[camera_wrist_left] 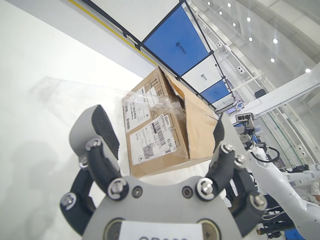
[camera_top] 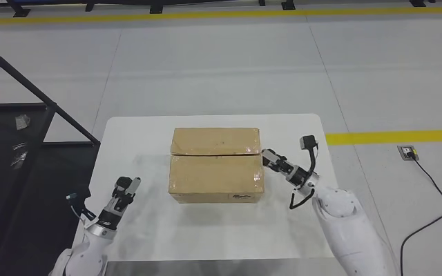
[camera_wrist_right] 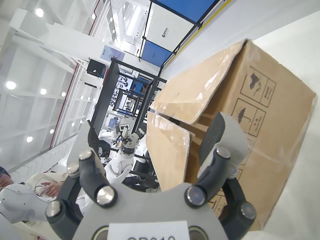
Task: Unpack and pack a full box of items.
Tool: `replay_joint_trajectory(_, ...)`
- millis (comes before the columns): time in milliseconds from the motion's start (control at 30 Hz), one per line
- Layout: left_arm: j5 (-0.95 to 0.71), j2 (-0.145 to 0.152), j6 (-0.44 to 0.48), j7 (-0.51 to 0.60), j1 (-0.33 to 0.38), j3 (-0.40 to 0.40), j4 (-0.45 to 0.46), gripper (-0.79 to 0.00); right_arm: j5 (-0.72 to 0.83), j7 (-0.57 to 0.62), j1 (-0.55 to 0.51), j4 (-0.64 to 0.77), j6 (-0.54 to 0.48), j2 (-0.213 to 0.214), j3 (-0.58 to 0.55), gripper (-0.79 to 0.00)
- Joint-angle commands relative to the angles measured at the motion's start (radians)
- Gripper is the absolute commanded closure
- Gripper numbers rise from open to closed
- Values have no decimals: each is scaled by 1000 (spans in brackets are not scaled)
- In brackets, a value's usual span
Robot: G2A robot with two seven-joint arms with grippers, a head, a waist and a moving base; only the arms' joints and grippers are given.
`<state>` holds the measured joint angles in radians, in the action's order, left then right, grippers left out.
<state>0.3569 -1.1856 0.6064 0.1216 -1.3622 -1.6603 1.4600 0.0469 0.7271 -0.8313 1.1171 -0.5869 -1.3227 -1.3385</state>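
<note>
While the flaps are mostly down, top view: cardboard box (camera_top: 217,164) sits mid white table (camera_top: 138,145), so unpacking hasn't really started imo. Right claw (camera_top: 265,154) is right at the box's end, left claw (camera_top: 129,183) well apart on the other side.
Left wrist view: left claw (camera_wrist_left: 160,116) wide open, holding nothing, pointed at the box end with shipping labels (camera_wrist_left: 152,131) and loose clear tape (camera_wrist_left: 150,101).
Right wrist view: right claw (camera_wrist_right: 152,126) open, straddling the near top flap (camera_wrist_right: 167,148), which sits slightly lifted.
Next move: guessing pinch that flap and fold it back. Thin card, could tear.
Table and room: smooth white top, grey floor (camera_top: 207,62), yellow line (camera_top: 207,14), blue and white wall panels (camera_wrist_left: 175,46).
</note>
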Motion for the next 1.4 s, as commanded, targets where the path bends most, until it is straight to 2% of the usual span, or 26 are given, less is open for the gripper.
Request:
replay_joint_trajectory(0, 0, 0, -1, 0, 2, 3, -2, -785, 11, 13, -1, 5, -3, 2, 2, -785)
replay_joint_trajectory(200, -10, 0, 7, -5, 5, 6, -3, -785, 151, 120, -24, 39, -64, 12, -11, -785)
replay_joint_trajectory(400, -25, 1, 17, 4, 5, 11, 5, -785, 350, 349, -69, 95, -109, 32, -38, -785)
replay_joint_trajectory(500, -53, 4, 63, 42, 0, 16, 14, -785, 389, 448, -98, 158, -58, 50, -44, -785)
replay_joint_trajectory(633, -44, 13, 137, 116, -5, 9, 7, -785, 343, 507, -151, 250, 1, 80, -43, -785)
replay_joint_trajectory(900, 80, 32, 255, 267, 10, 33, -26, -785, 161, 523, -186, 295, 17, 122, 7, -785)
replay_joint_trajectory(1067, 165, 39, 281, 280, 23, 41, -50, -785, 108, 525, -169, 296, 19, 130, 62, -785)
replay_joint_trajectory(1167, 221, 39, 276, 247, 28, 54, -67, -785, 158, 504, -163, 299, 21, 129, 80, -785)
replay_joint_trajectory(1367, 243, 41, 271, 221, 42, 76, -93, -785, 331, 413, -96, 299, 192, 115, 115, -785)
